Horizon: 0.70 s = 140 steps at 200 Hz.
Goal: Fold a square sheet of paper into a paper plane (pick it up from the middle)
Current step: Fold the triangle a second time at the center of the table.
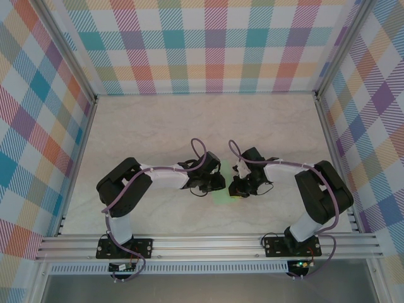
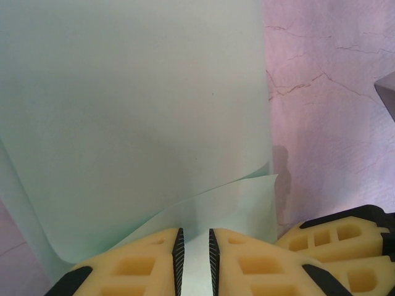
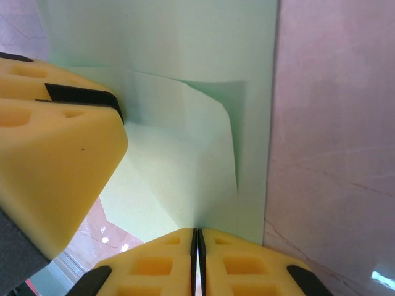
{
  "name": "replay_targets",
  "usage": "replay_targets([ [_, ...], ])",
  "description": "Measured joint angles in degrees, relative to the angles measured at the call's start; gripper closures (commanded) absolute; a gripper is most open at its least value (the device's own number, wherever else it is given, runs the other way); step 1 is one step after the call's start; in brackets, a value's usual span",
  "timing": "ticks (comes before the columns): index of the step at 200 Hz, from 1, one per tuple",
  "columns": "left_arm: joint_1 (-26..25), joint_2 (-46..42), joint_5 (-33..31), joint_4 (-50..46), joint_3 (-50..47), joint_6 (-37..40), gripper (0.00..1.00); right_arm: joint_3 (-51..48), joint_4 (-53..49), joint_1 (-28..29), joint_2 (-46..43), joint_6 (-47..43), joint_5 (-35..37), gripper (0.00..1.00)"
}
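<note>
The pale mint-green sheet of paper (image 1: 220, 196) lies partly folded on the table between the two arms. In the left wrist view the paper (image 2: 136, 111) curls upward, with a lower flap running toward my left gripper (image 2: 194, 232). Its pads stand a narrow gap apart, and paper shows in that gap. My right gripper (image 3: 197, 232) is slightly open at a creased fold of the paper (image 3: 185, 154). The left gripper's yellow finger (image 3: 55, 154) rests beside that fold. From above, the left gripper (image 1: 214, 184) and right gripper (image 1: 237, 187) nearly meet over the paper.
The marbled tabletop (image 1: 189, 126) stretches behind the arms to checked walls (image 1: 202, 44). An aluminium rail (image 1: 208, 243) runs along the near edge. The right gripper's finger (image 2: 339, 228) sits close at the lower right of the left wrist view.
</note>
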Motion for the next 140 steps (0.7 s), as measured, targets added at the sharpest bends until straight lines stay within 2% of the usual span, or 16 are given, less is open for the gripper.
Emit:
replay_targets([
  [38,0.00,0.00,0.00,-0.15,0.00,0.02,0.79,0.35,-1.33,0.00,-1.16,-0.07,0.24,0.80],
  [82,0.00,0.00,0.00,-0.20,0.04,0.02,0.79,0.33,-3.08,0.00,-8.52,-1.64,1.79,0.70],
  [140,-0.02,0.00,-0.02,-0.22,0.07,0.04,0.79,0.33,-3.32,0.00,-6.73,-2.84,2.78,0.68],
])
